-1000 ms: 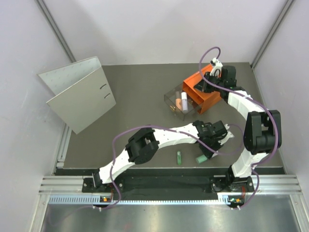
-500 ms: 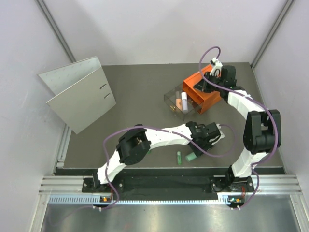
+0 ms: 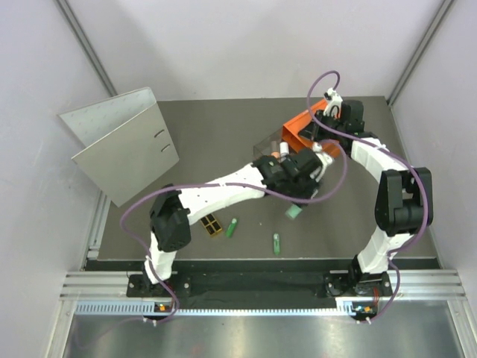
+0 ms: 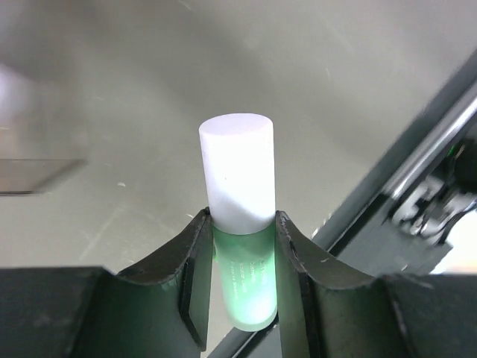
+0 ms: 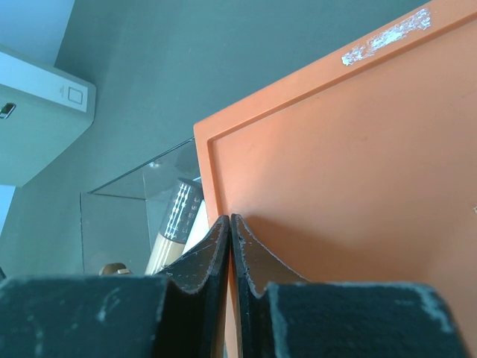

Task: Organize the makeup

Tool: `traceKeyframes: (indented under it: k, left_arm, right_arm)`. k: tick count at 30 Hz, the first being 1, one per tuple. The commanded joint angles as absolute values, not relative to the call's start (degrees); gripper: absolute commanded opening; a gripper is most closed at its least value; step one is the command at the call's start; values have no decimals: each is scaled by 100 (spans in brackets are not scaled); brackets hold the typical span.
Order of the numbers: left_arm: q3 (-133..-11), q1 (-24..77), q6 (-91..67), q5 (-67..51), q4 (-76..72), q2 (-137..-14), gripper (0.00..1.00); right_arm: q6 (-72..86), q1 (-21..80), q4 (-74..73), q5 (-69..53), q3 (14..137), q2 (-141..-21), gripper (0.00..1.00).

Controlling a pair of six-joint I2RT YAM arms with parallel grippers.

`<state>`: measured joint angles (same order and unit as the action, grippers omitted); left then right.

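My left gripper (image 4: 240, 224) is shut on the mint green tube (image 4: 237, 171), whose white cap points away past the fingertips. From above, the tube (image 3: 294, 212) hangs under the left gripper (image 3: 297, 201), just in front of the clear drawer (image 3: 266, 147). The black-and-gold palette (image 3: 211, 225) and a green stick (image 3: 232, 227) lie near the front. Another green stick (image 3: 276, 243) lies to their right. My right gripper (image 5: 229, 220) is shut and empty at the edge of the orange drawer box (image 5: 335, 149). Tubes (image 5: 177, 224) lie in the drawer.
A large grey ring binder (image 3: 123, 145) stands open at the back left. The orange drawer box (image 3: 298, 128) sits at the back right, with the left arm stretched across the table in front of it. Metal rails run along the near edge.
The left arm has swung from the front right toward the drawer, carrying the mint tube up off the table. The palette and one green stick are now uncovered. The right arm has stayed put.
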<state>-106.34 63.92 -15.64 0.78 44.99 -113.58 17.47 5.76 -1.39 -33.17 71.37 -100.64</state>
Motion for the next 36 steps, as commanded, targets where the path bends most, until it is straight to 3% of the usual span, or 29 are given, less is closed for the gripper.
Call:
traceKeyframes:
  k: [1,16,36]
  left_arm:
    - [-10575,5600,-2346,-683,3868,-10811,0]
    - [-10300,4193,-4323,-1951,1882,-10994,0]
    - [-10916,4131,-4957,-527,2267,-11891,0]
  right_arm:
    - [1459,563,-1890,-2707,6671,-10679,7]
    - [1397,563,-1977,-2689,6671,-10644,7]
    - [1310,554,-1995,-2689,6645,-10679,8]
